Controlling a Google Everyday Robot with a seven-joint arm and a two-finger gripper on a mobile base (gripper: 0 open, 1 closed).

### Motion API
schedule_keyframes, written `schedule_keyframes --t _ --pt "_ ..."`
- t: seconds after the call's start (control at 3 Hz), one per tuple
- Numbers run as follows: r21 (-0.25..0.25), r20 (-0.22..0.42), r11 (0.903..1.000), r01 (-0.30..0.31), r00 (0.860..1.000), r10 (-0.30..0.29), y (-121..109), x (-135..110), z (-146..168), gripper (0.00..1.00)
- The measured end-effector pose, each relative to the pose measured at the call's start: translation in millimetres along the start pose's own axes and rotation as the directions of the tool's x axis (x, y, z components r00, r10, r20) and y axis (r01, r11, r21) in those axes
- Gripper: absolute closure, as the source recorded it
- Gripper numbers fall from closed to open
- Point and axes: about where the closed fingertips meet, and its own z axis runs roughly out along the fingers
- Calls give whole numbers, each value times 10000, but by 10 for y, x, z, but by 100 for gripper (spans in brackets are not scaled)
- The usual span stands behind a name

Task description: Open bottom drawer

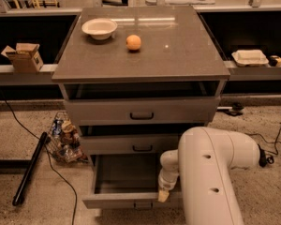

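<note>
The grey cabinet (140, 60) has three stacked drawers. The bottom drawer (114, 201) stands pulled out towards me, its bare inside showing, with its small black loop handle (143, 205) at the lower edge of the front. The middle drawer (126, 144) and the top drawer (107, 111) are partly pulled out. My gripper (163, 194) hangs from the white arm (210, 172) at the right part of the bottom drawer's front rim, just right of the handle.
A white bowl (99, 28) and an orange (134, 42) sit on the cabinet top. A basket of packets (65, 137) and a black pole (30, 168) lie on the floor at the left. Cables run at both sides. A cardboard box (23, 56) and a white container (249, 56) are on the ledges behind.
</note>
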Motion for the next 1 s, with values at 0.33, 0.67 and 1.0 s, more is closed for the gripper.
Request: schedule_keyframes --t 0.33,0.67,1.0 --pt "0 0 10000 0 10000 0 -3 2 12 100" --pt "-8 638 9997 -261 9976 261 180 37 75 100" --pt "-5 722 9994 -336 9968 336 204 61 85 82"
